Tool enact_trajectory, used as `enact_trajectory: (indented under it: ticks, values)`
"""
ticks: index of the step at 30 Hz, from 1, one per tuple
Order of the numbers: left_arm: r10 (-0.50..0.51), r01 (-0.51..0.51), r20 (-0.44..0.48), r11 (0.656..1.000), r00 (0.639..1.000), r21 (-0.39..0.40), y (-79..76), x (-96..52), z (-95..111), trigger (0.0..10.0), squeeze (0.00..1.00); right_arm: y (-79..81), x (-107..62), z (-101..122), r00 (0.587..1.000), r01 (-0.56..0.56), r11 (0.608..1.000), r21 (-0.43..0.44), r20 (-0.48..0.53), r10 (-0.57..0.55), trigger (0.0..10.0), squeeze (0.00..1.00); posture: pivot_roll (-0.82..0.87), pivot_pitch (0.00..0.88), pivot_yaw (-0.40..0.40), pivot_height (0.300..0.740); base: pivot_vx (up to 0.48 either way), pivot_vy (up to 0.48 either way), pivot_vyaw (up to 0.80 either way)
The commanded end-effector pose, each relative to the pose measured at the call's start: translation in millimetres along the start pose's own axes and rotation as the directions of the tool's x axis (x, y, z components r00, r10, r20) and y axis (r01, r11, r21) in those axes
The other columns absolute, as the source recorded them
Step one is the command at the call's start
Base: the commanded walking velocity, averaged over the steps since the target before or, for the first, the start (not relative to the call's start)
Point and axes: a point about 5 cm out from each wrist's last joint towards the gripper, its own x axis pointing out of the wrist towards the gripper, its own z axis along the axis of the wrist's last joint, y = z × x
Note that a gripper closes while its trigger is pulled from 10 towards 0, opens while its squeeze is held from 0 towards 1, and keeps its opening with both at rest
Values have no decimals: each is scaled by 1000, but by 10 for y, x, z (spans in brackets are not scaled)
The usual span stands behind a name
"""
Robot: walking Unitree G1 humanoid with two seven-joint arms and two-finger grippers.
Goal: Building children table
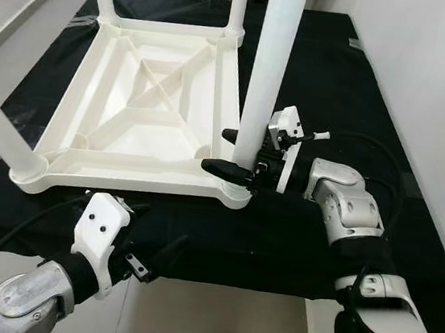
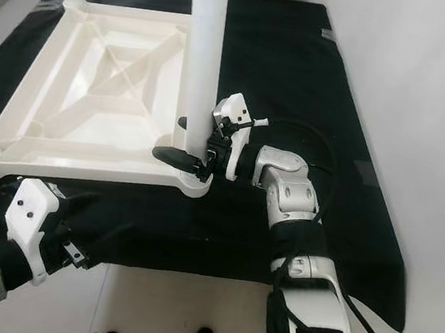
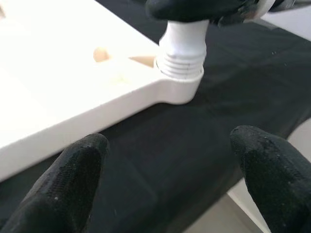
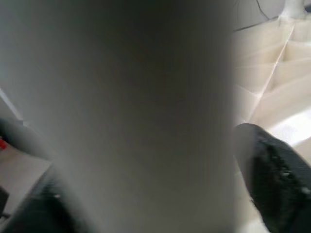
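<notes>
- My right gripper (image 1: 236, 154) is clenched round the leg (image 1: 269, 67) just above the near corner socket (image 1: 237, 194) of the upturned tabletop (image 1: 144, 108), which lies on the black cloth (image 1: 346, 84).
- The threads look only partly in; a tilted push could cross-thread or pop the leg out.
- My left gripper (image 3: 170, 160) hovers released near the tabletop's edge, so twisting may drag the top.

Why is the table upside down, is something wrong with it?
Nothing looks broken. The white plastic table top lies upside down on the black cloth for fitting legs. The right gripper clasps the white round leg upright in its corner socket.
</notes>
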Motion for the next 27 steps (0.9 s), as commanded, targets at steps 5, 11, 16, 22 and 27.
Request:
enact_trajectory:
  ticks: [5,11,16,22,27]
  values:
    - [132,-132,16,991,991,9,64,-146,-48,10000,0,-49,-48,-125,999,-35,999,34,-28,36,0,0,101,258,-54,740,0,0,0]
    - [136,-136,33,991,990,-15,65,-157,-68,10000,0,-73,-437,-213,998,36,999,8,-55,-36,0,0,80,246,-56,740,0,0,0]
    - [130,-129,42,991,991,-23,72,-145,-68,10000,0,-11,-592,-277,981,182,983,13,-73,-180,0,0,73,254,-66,740,0,0,0]
    - [139,-138,55,990,989,-16,136,-101,-58,10000,0,536,-357,-682,808,577,814,66,-185,-559,0,0,34,264,-34,740,0,0,0]
    - [156,-157,62,988,986,14,205,-11,-69,10000,0,978,-155,-802,713,693,719,64,-207,-669,0,0,45,232,-27,740,0,0,0]
